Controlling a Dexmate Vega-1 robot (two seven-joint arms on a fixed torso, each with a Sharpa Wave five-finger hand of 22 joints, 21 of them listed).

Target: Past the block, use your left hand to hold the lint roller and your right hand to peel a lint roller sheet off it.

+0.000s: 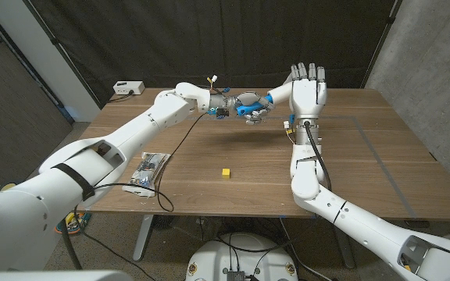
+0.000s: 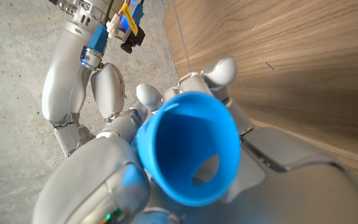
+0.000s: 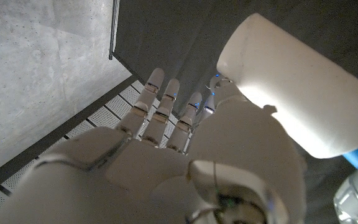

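Dark curtains hang behind the wooden table [image 1: 342,156], where a small yellow block [image 1: 225,172] sits near the front edge. Beyond it, above the table, the left hand [image 1: 248,107] grips the lint roller [image 1: 274,97] by its blue handle. The right hand [image 1: 307,90] stands upright against the white roll with fingers straight and spread, grasping nothing. A packet [image 1: 148,172] lies at the left edge.

- Head view: high, looking down across the wooden table [image 1: 209,160] toward its far edge.
- Left wrist view: very close behind the left hand [image 2: 166,168] gripping the lint roller [image 2: 188,146].
- Right wrist view: close behind the right hand [image 3: 166,162]; shares the lint roller.
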